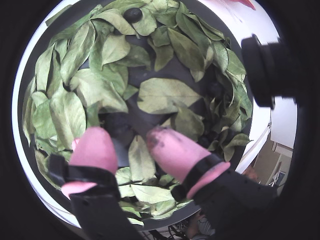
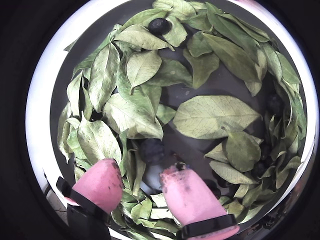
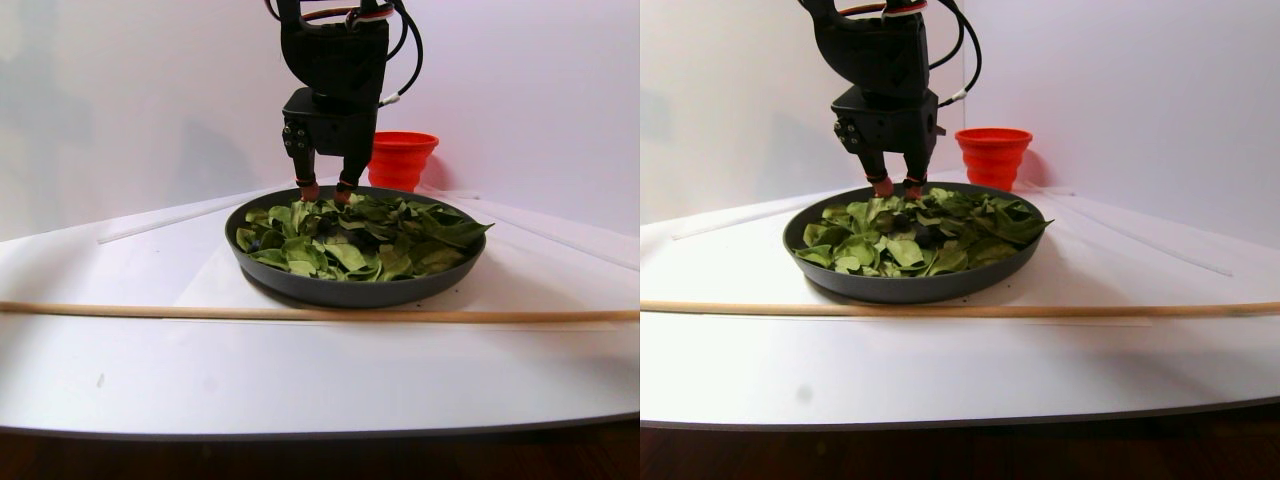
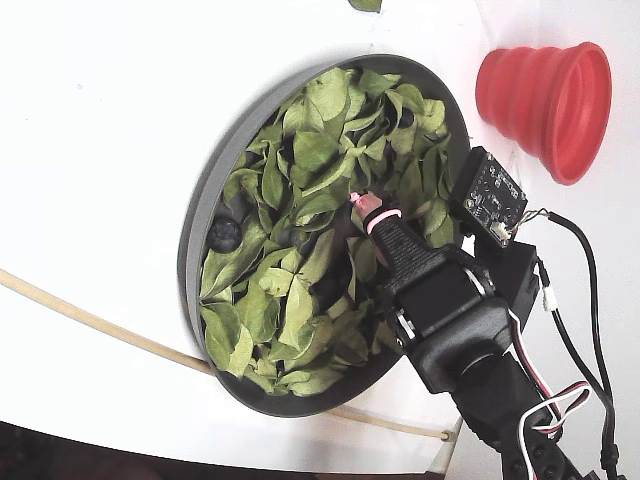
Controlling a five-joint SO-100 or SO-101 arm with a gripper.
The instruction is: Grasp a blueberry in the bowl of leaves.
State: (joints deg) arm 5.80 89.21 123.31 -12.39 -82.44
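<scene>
— One blueberry sits low in the middle of the bowl, half tucked under the leaves, just ahead of the pink fingertips in a wrist view.

— Only one berry?

— No, another blueberry lies at the far rim in both wrist views, on top of the leaves. In the fixed view a dark berry shows near the bowl's left wall. A few more dark spots along the right side of a wrist view might be berries, but the shade there is too deep to be sure.

— And the gripper?

— Its two fingers stand spread apart, pointed down into the leaves, with nothing between them but a leaf and the bare dark floor of the bowl. The middle berry lies beyond the tips, between their lines, not touched as far as the views show.

— What lies around the bowl?

— It rests on a white table. A red ribbed cup stands just beside the bowl's rim, near the arm. A thin wooden stick lies across the table in front of the bowl in the stereo pair view.
</scene>
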